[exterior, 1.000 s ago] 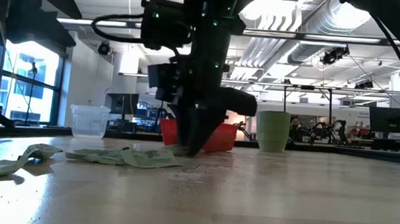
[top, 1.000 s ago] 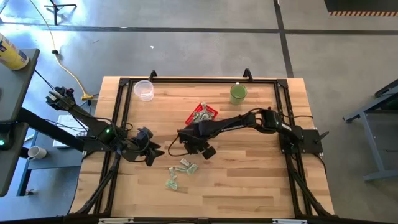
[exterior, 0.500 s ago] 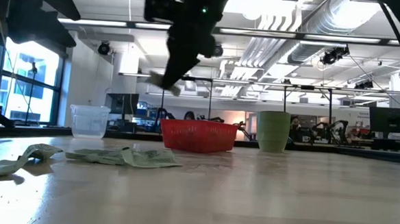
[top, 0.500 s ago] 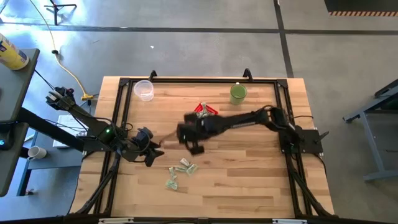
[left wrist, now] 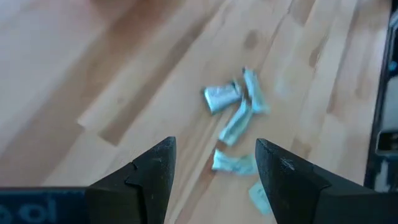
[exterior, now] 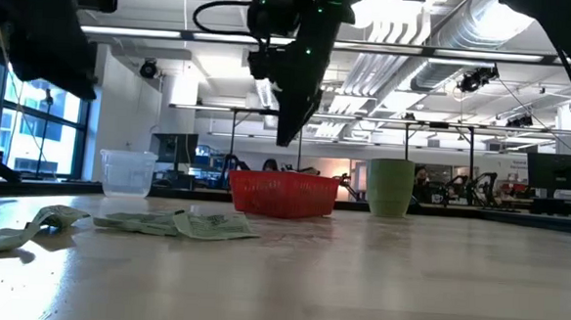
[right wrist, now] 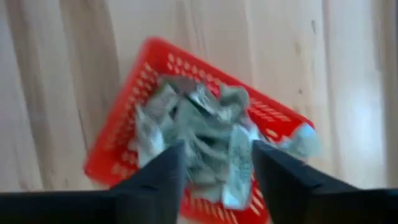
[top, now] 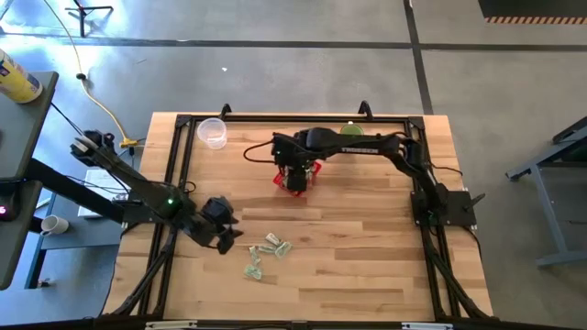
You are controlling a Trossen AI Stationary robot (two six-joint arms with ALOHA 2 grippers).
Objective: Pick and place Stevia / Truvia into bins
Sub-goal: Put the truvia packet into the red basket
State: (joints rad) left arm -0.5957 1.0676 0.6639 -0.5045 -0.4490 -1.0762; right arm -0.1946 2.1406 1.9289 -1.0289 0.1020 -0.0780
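1. Sachets first: a loose cluster of small flat pale green and white paper sachets (top: pixel 266 252) lies on the near part of the light wooden butcher-block table (top: pixel 367 257), some overlapping, one a little apart toward the near edge. The low view shows them flat and crumpled on the wood (exterior: pixel 179 223). They are well apart from the basket, so each needs a carry.

2. Left gripper (top: pixel 225 236), on the dark left arm, hangs above the table just beside this cluster, on its left. Its wrist camera looks down between two spread fingers (left wrist: pixel 155 171) onto four or five sachets (left wrist: pixel 233 115). Fingers stand wide apart and hold nothing. My reading: it is lined up for a pick, opened ahead of a descent.

3. Mid-table: small red plastic basket with latticed mesh sides (top: pixel 295 174), partly covered from above by the right arm. In the low view it sits on the wood (exterior: pixel 284 194), with daylight between it and the tool above.

4. Right gripper (top: pixel 295 176) is poised directly over the basket. Its wrist view looks straight into the basket (right wrist: pixel 112 155), which is heaped with sachets (right wrist: pixel 199 134); one sachet rests on the rim (right wrist: pixel 305 140). Fingers (right wrist: pixel 161 171) are parted, and nothing shows between them. This height likely suits a drop without touching the mesh.

5. Far edge: clear plastic cup (top: pixel 212 132) and green cup (exterior: pixel 390 188), both apart from the basket.
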